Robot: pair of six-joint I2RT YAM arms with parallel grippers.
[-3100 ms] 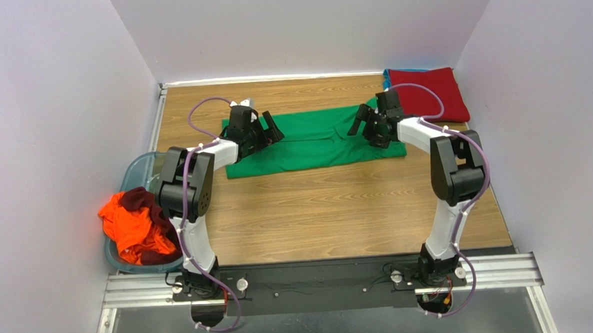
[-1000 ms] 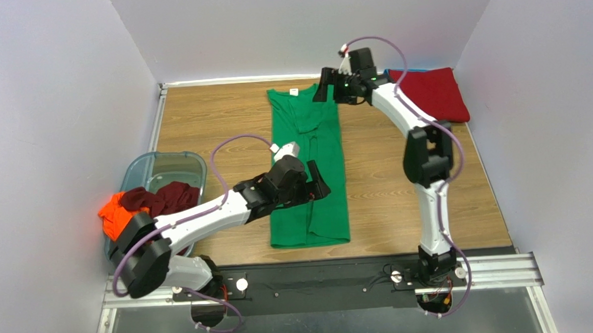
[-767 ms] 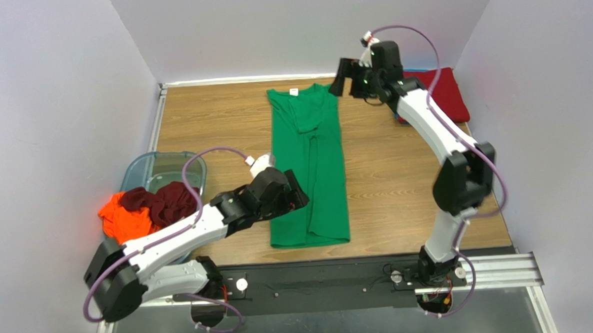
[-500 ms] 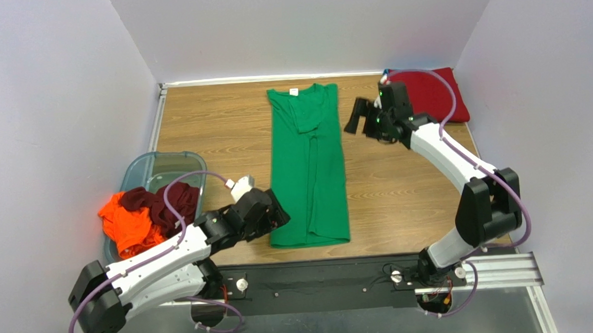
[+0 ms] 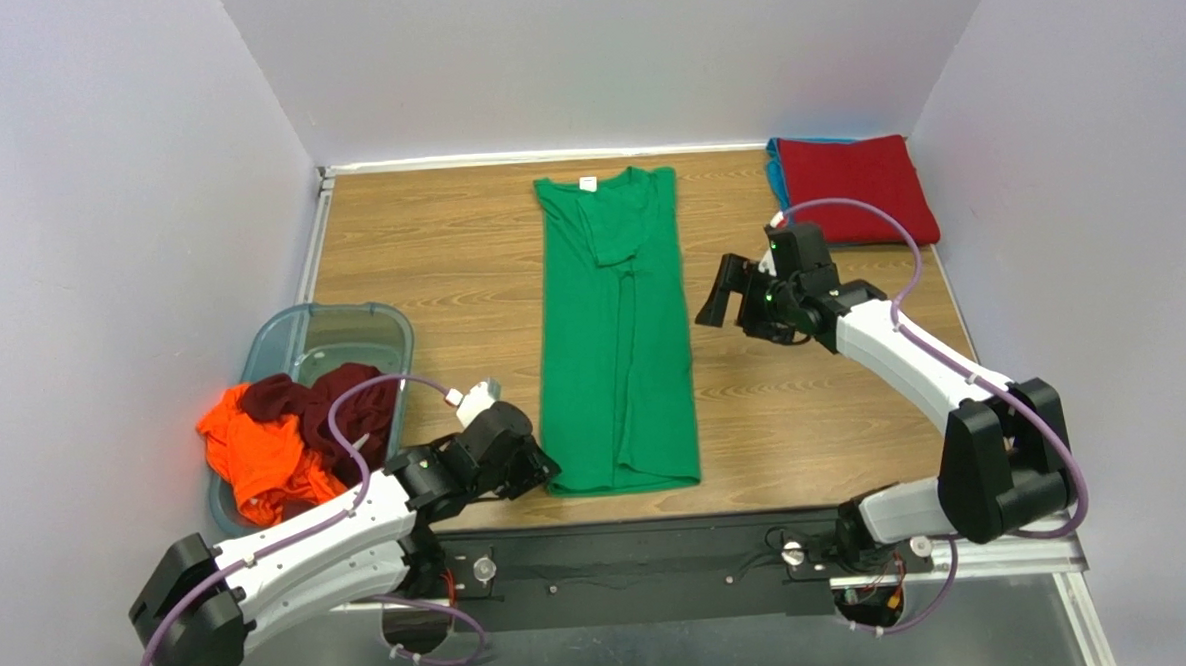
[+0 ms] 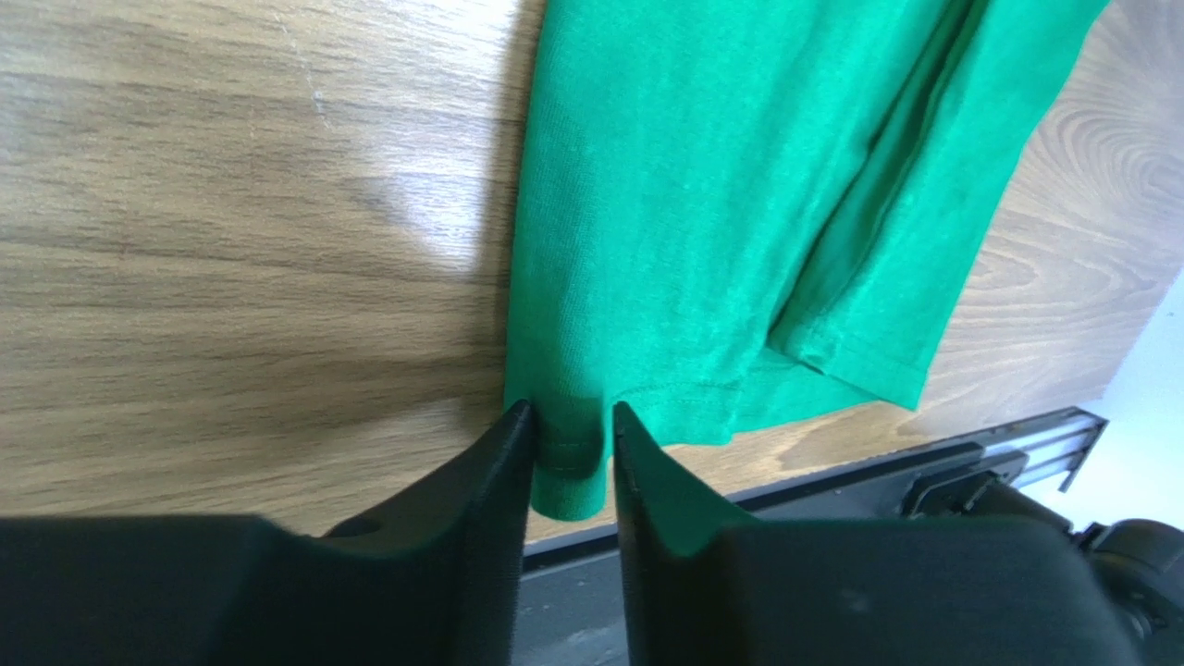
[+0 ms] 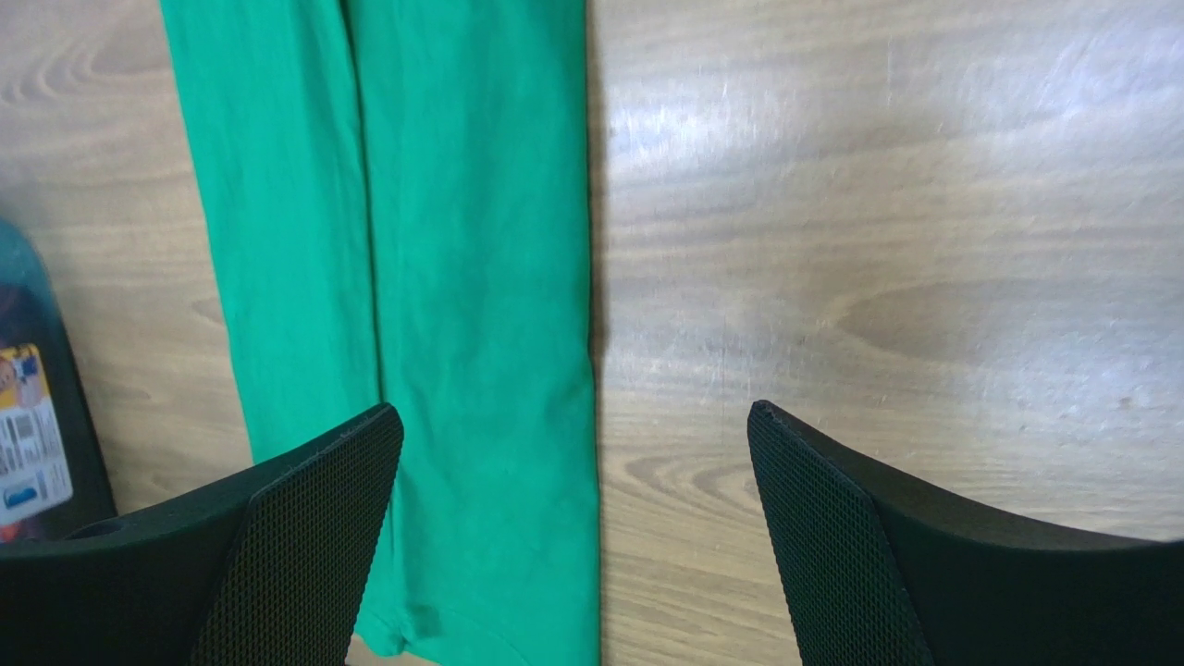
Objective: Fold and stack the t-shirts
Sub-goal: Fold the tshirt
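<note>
A bright green t-shirt [image 5: 614, 332], folded into a long narrow strip, runs from the far edge of the table toward me. My left gripper [image 5: 539, 465] sits at the strip's near-left corner. In the left wrist view the left gripper [image 6: 571, 419] has its fingers drawn close, pinching the green hem [image 6: 570, 458]. My right gripper [image 5: 722, 289] hovers wide open just right of the strip's middle. The right wrist view shows the right gripper [image 7: 573, 414] with only the shirt's right edge [image 7: 473, 278] and bare wood below it. A folded red t-shirt [image 5: 856, 187] lies on a teal-blue one [image 5: 772, 157] at the far right.
A translucent bluish tub [image 5: 329, 342] stands at the left, holding a crumpled orange shirt [image 5: 256, 453] and a dark maroon one [image 5: 329, 405]. White walls close in the wooden table [image 5: 431, 265] on three sides. A black rail [image 5: 639, 549] runs along the near edge.
My left arm has slid toward the near edge to the strip's near-left corner and narrowed its jaws on the hem. The right arm has drawn back from the collar end, still open.
</note>
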